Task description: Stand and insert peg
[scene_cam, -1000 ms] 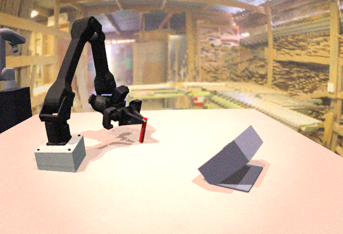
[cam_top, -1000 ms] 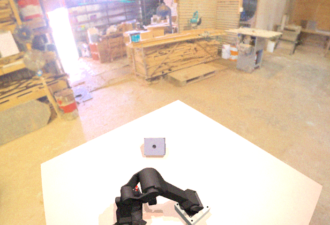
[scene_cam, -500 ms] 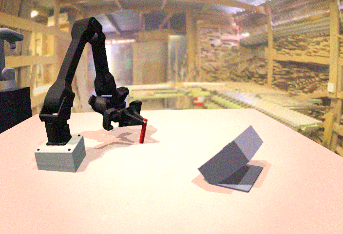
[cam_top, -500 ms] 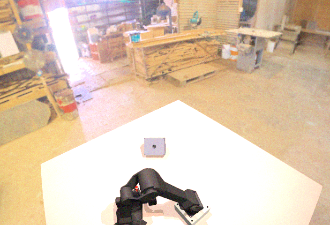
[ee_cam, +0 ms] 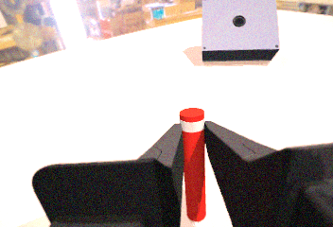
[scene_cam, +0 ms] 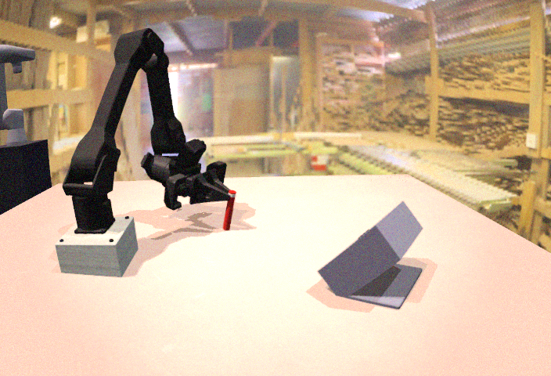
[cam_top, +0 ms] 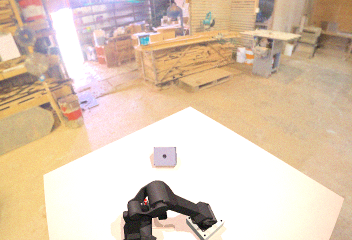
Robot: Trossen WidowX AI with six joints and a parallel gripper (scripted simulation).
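The red peg (cam_top: pixel 145 201) (scene_cam: pixel 228 212) (ee_cam: pixel 194 170) leans slightly off upright — banded end up, plain end down — between the sloped panel (cam_top: pixel 159 161) (scene_cam: pixel 365 261) (ee_cam: pixel 221 35) and the arm's base, its upper end pinched in the gripper (scene_cam: pixel 231 195) (ee_cam: pixel 192 130).

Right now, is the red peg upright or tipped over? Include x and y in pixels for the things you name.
Nearly upright, slightly tilted: in the exterior view, the red peg (cam_top: pixel 145 201) (scene_cam: pixel 228 213) (ee_cam: pixel 194 175) leans a little, its banded end up beside the claw (scene_cam: pixel 231 195) (ee_cam: pixel 193 127).
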